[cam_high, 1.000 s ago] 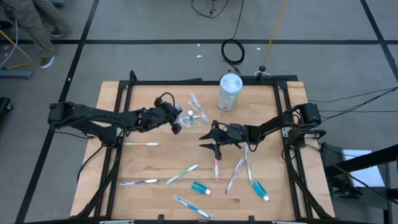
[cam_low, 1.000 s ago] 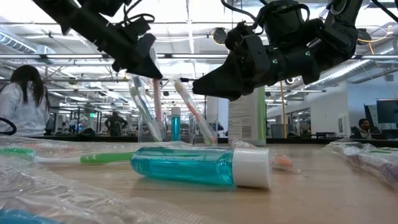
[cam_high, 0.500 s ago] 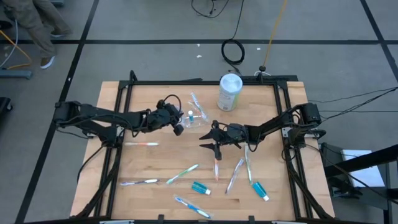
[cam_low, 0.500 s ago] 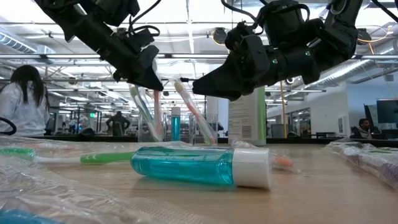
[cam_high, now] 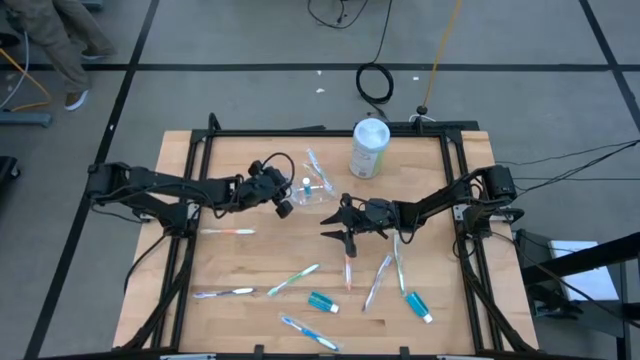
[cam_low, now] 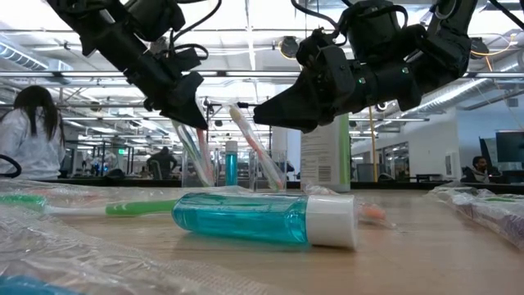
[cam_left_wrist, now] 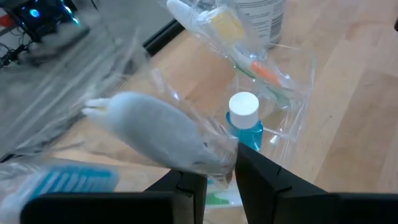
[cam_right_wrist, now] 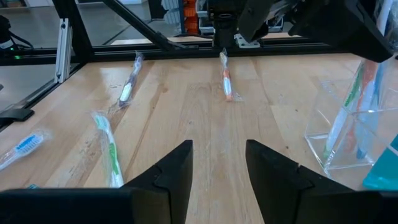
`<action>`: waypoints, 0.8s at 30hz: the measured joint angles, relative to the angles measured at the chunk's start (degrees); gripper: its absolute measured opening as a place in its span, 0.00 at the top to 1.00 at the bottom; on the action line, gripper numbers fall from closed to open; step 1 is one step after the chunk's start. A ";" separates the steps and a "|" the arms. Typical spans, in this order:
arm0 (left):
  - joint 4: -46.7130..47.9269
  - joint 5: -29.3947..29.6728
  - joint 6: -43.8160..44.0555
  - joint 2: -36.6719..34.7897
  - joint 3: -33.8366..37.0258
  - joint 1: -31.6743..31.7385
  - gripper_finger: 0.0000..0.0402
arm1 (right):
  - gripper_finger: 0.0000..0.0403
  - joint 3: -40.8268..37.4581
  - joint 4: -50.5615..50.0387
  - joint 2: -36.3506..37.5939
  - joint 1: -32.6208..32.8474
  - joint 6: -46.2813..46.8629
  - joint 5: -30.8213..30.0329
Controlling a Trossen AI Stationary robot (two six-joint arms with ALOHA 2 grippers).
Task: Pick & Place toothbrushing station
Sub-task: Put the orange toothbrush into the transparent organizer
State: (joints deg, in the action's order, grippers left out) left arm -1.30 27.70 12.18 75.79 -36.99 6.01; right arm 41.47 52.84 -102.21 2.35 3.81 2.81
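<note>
The clear plastic cup (cam_high: 312,190) stands at the middle back of the wooden table (cam_high: 240,260), holding thin toothbrushes and a blue bottle. The left gripper (cam_high: 283,204) hangs just beside it, its slim fingers parted around a crinkly wrapped toothbrush (cam_left_wrist: 155,140). The right gripper (cam_high: 335,228) hovers nearby, fingers apart and empty.

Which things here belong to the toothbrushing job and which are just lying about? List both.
Job: clear cup with brushes and a bottle inside; loose toothbrushes; blue bottles.

Lying about: white-and-green canister; coiled cable on the floor.
</note>
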 joint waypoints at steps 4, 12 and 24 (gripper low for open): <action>0.00 -0.20 -1.07 0.00 0.00 0.49 0.79 | 0.65 0.00 0.01 0.00 0.00 0.00 0.00; 1.64 -0.86 -2.85 -0.02 0.00 2.01 0.79 | 0.65 0.00 0.02 0.00 0.00 0.00 0.00; 0.79 -7.07 -6.22 -0.04 0.00 3.08 0.79 | 0.65 0.00 0.01 0.00 0.00 0.00 0.00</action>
State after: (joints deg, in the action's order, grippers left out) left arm -0.51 20.63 5.96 75.75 -36.99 9.08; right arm 41.47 52.86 -102.21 2.35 3.81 2.81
